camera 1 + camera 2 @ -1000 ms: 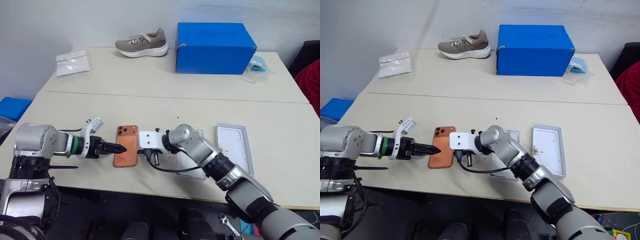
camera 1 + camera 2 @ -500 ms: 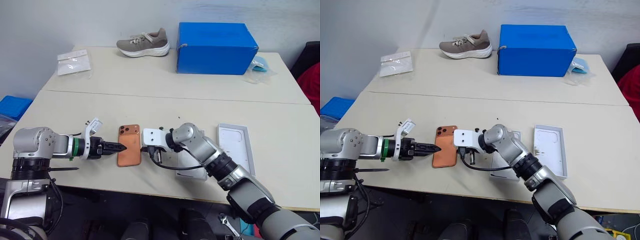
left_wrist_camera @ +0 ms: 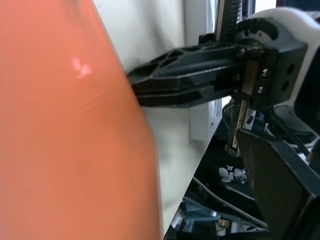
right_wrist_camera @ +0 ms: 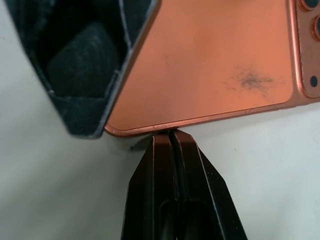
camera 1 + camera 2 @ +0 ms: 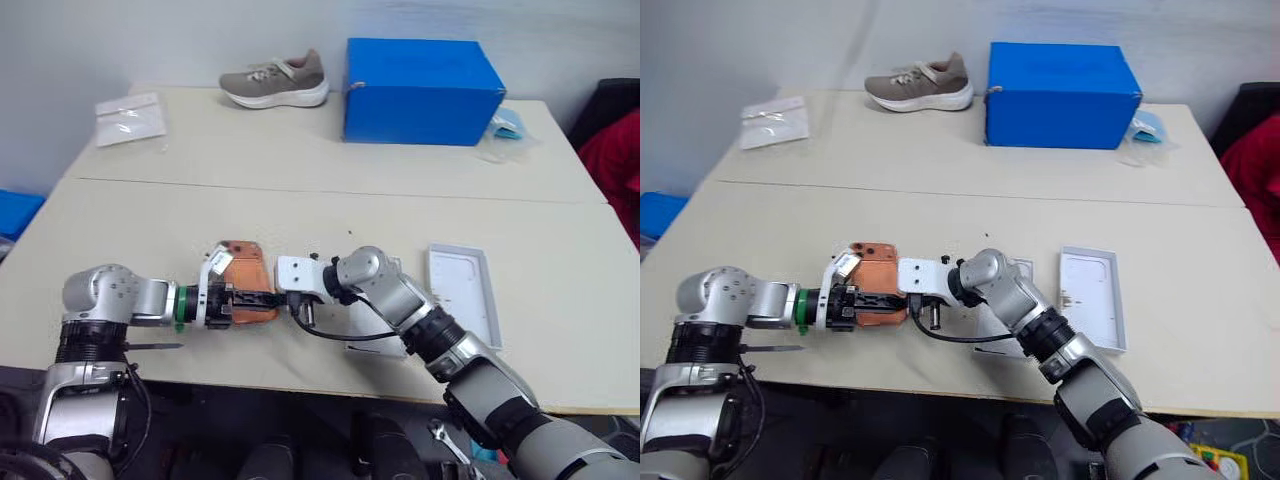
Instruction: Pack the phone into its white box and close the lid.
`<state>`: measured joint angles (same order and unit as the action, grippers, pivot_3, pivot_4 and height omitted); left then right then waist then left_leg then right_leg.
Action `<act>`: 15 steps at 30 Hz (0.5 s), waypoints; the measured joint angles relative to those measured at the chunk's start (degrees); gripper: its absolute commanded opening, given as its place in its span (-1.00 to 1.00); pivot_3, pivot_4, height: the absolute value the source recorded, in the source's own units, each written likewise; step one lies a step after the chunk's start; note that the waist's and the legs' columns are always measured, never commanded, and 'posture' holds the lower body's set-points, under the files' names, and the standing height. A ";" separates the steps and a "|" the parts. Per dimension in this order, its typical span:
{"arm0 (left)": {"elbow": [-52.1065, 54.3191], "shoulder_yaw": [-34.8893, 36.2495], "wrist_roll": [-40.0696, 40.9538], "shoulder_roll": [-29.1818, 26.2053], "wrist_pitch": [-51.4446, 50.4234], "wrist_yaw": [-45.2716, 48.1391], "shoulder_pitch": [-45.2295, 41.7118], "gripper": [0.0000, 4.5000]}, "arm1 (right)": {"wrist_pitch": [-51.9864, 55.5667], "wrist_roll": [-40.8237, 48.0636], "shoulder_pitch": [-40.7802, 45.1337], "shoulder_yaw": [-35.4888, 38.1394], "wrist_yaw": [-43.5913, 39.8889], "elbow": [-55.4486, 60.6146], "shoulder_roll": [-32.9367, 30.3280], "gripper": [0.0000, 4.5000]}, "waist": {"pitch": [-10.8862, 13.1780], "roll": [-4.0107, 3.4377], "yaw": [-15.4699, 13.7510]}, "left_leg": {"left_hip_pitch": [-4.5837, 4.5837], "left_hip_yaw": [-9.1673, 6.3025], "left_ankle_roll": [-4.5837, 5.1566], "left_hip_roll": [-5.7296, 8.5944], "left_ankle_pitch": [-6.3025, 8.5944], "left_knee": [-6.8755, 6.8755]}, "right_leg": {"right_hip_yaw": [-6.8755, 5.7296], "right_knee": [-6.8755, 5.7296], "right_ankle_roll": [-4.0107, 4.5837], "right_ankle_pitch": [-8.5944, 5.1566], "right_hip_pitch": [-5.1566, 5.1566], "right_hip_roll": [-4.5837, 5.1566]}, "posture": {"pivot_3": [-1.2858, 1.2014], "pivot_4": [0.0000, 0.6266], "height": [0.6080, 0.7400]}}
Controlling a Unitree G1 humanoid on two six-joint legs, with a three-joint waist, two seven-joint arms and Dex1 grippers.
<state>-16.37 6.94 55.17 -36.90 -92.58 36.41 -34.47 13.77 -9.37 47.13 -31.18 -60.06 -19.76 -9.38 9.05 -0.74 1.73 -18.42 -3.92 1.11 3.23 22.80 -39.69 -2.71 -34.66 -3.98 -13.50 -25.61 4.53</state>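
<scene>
Left end effector (image 5: 250,298) reaching in low from the left, fingers part open over the phone (image 5: 243,290), tilted near the desk's (image 5: 300,210) near edge, right end effector (image 4: 172,142) closed, tips against phone's right edge, forearm angled in from the right, lid (image 5: 462,300) lying open further right.

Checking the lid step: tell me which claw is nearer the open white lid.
Right. The right claw is at the phone, on the side toward the lid; the left claw reaches over the phone from the far side.
</scene>
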 measured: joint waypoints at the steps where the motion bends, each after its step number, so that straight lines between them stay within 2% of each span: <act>1: 0.00 0.10 0.28 0.00 0.01 -0.37 0.00 0.60 | -0.05 0.00 -0.01 0.00 0.00 0.00 0.00 -1.00 | 0.00 0.01 0.04 | 0.01 -0.03 -0.02 0.01 0.00 0.02 | 0.00 0.05 0.00 0.00 -0.01 -0.02 | 0.03 -0.52 1.00; 7: -0.03 0.32 1.36 -0.69 0.04 -2.03 0.04 0.60 | -0.38 -0.02 -0.13 -0.01 -0.01 -0.02 -0.05 -1.00 | 0.02 0.03 0.09 | 0.00 -0.05 -0.16 -0.05 -0.05 0.03 | -0.01 0.11 -0.01 0.00 -0.02 -0.08 | 0.03 -0.52 1.00; 15: 0.09 2.46 1.36 -4.90 0.15 -1.18 2.41 0.60 | -1.42 -0.09 -0.52 -0.02 0.03 -0.03 -0.42 -1.00 | 0.04 0.05 0.31 | 0.03 -0.06 -0.24 -0.07 -0.07 0.13 | 0.00 0.14 -0.01 -0.01 -0.07 -0.11 | 0.03 -0.52 1.00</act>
<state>-16.28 9.41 56.53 -41.80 -92.43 35.23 -32.06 12.35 -9.46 46.61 -31.19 -60.03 -19.79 -9.80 9.08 -0.69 2.04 -18.39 -3.98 0.87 3.16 22.73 -39.56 -2.71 -34.52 -3.99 -13.50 -25.67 4.42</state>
